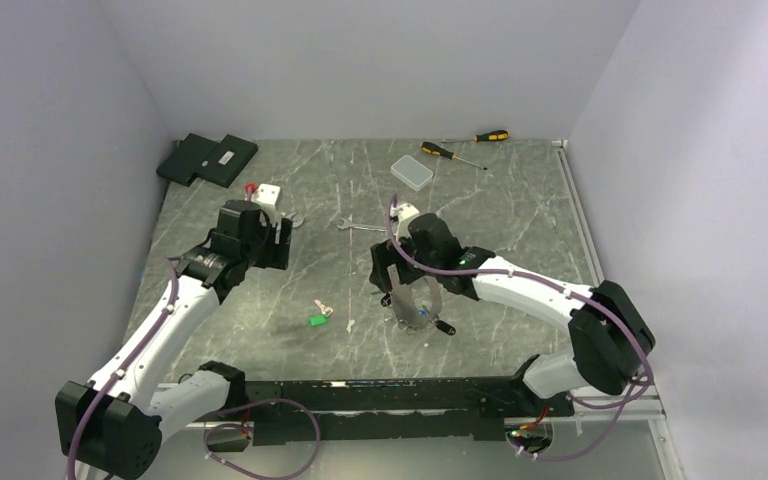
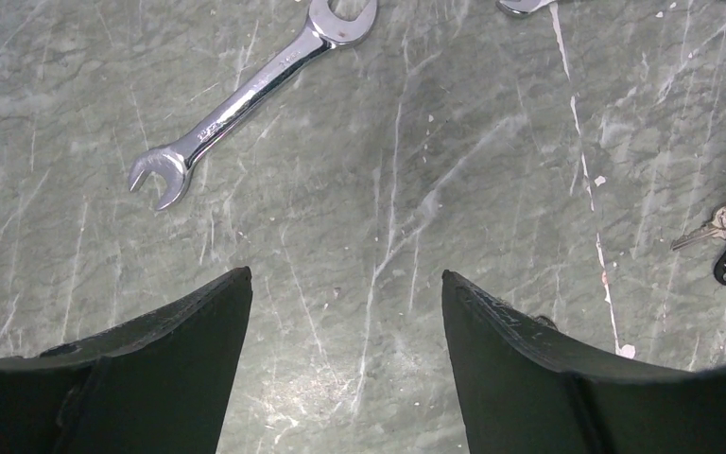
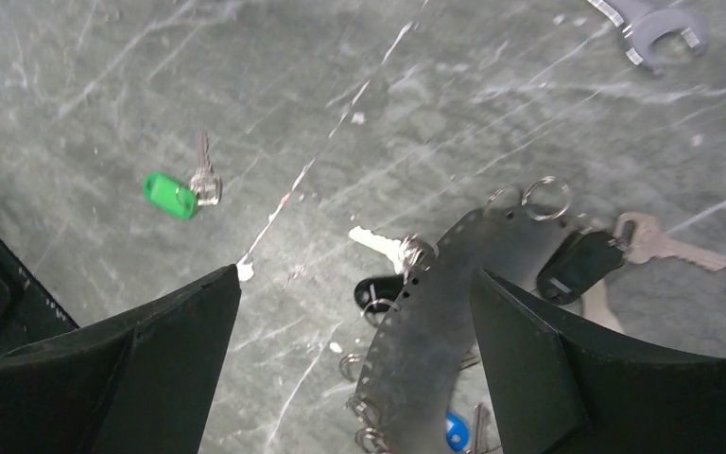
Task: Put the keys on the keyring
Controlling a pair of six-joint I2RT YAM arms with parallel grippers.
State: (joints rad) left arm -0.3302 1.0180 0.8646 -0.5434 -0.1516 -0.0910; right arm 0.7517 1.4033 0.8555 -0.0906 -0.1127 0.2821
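Reaching up from the 7 o'clock corner with the left arm (image 1: pixel 175 310), elbow bent, wrist tipped down near 10 o'clock of centre; holding the left fingers (image 2: pixel 151 364) spread wide over bare stone, gripping nothing, a silver spanner (image 2: pixel 246 95) lying beyond them toward 11 o'clock in the wrist view. Sweeping in from the 5 o'clock corner with the right arm (image 1: pixel 530 290), forearm nearly level, wrist angled down just 5 o'clock of centre; holding the right fingers (image 3: pixel 132 369) parted as well, straddling the keyring (image 3: pixel 440 322), a pale grey perforated band running between them, close along the 3 o'clock finger; touching or not, cannot tell. Clustered against the band among small rings: keys (image 3: pixel 581 265), black-headed and plain silver, plus a blue tag low down. Lying apart at 7 o'clock of centre, a green-tagged key (image 1: pixel 316 319), flat on the surface (image 1: pixel 520 220) of grey-green marble veined in white. Toward 1 o'clock, a clear box (image 1: pixel 412 172) and two screwdrivers (image 1: pixel 452 154); in the 11 o'clock corner, black plates (image 1: pixel 207 158). Walled on three sides in pale lilac.
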